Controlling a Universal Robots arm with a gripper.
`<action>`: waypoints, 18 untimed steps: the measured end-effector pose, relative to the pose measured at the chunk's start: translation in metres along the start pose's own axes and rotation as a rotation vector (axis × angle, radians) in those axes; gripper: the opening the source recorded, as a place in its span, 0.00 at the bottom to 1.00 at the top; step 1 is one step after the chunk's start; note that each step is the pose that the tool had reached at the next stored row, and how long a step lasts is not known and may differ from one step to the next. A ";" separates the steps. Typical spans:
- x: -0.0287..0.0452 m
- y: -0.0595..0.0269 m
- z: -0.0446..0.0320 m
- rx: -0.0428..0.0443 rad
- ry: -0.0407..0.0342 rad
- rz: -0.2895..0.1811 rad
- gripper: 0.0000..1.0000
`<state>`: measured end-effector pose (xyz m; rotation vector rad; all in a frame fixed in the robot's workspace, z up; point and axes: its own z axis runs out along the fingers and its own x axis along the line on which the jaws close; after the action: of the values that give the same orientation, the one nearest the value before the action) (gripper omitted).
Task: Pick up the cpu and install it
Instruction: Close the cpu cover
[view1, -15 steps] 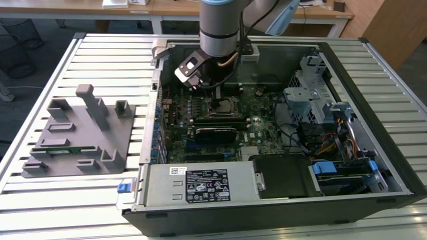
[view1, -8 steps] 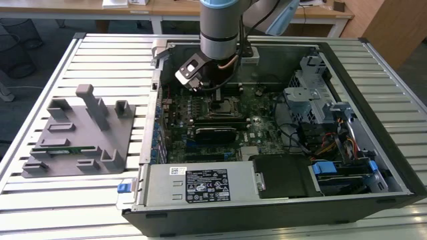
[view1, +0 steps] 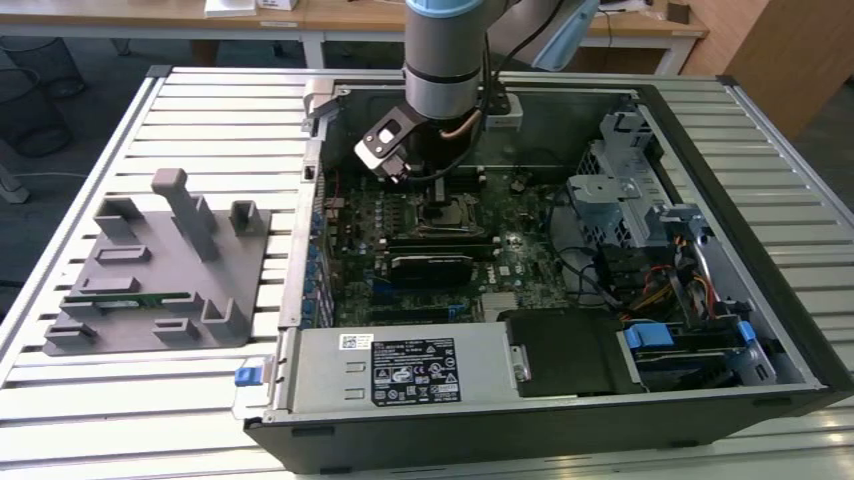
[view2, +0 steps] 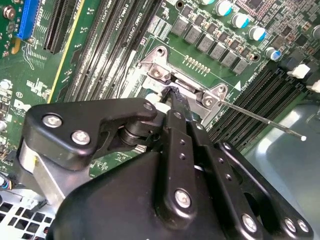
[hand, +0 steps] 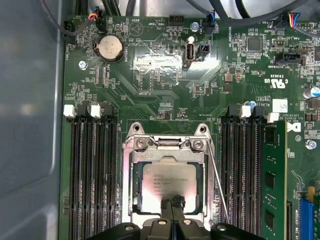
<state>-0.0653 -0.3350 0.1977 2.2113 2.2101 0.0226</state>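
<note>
Gripper (hand: 172, 202) resting on a seated cpu (hand: 167, 180)

Fingers (view2: 175, 120) are showing in both wrist views, clenched together and grasping nothing, their tips touching or sitting just above one edge of the cpu's metal top. The cpu is lying flat inside the socket frame (hand: 131, 180), mid-motherboard (hand: 165, 100), between two banks of memory slots (hand: 92, 175). Picking and placing are looking done. The thin lever (hand: 217, 185) is running just beside the frame, and I cannot tell whether it is latched, so locking may be remaining. The cpu is facing metal side up, its sides running parallel with the slots. Being nearly square, it is offering no clear long axis.
</note>
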 end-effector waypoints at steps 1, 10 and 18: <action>0.0001 0.0001 -0.0009 -0.0007 0.0013 0.000 0.11; 0.0000 0.0006 -0.0269 0.0003 0.0001 0.000 0.11; 0.0000 -0.0011 -0.0292 0.0002 0.0002 0.000 0.11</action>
<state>-0.0670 -0.3350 0.2269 2.2113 2.2105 0.0226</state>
